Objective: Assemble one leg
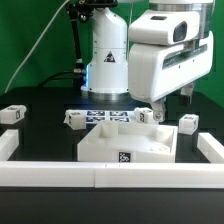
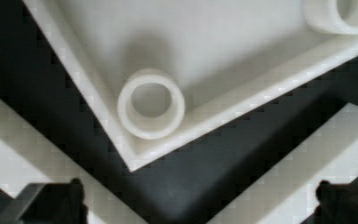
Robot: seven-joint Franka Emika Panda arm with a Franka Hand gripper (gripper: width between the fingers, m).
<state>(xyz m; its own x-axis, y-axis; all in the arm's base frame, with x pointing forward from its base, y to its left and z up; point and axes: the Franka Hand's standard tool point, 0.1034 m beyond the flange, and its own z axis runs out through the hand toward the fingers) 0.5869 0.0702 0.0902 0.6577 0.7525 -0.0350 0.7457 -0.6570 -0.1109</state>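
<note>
Several small white legs with black-and-white tags lie on the black table in the exterior view: one at the far left (image 1: pixel 12 115), one by the marker board (image 1: pixel 75 119), one behind the slab (image 1: pixel 146 117) and one at the right (image 1: pixel 188 122). The big flat white slab (image 1: pixel 128 146) lies in the middle. My gripper (image 1: pixel 163 108) hovers over the slab's near right corner. In the wrist view the gripper (image 2: pixel 202 205) is open and empty above a slab corner (image 2: pixel 247 70) with a round recess (image 2: pixel 153 103). No leg shows in the wrist view.
The marker board (image 1: pixel 105 117) lies behind the slab in front of the robot base (image 1: pixel 108 60). A low white rail (image 1: pixel 100 176) runs along the front, with side pieces at the left (image 1: pixel 10 145) and right (image 1: pixel 210 150).
</note>
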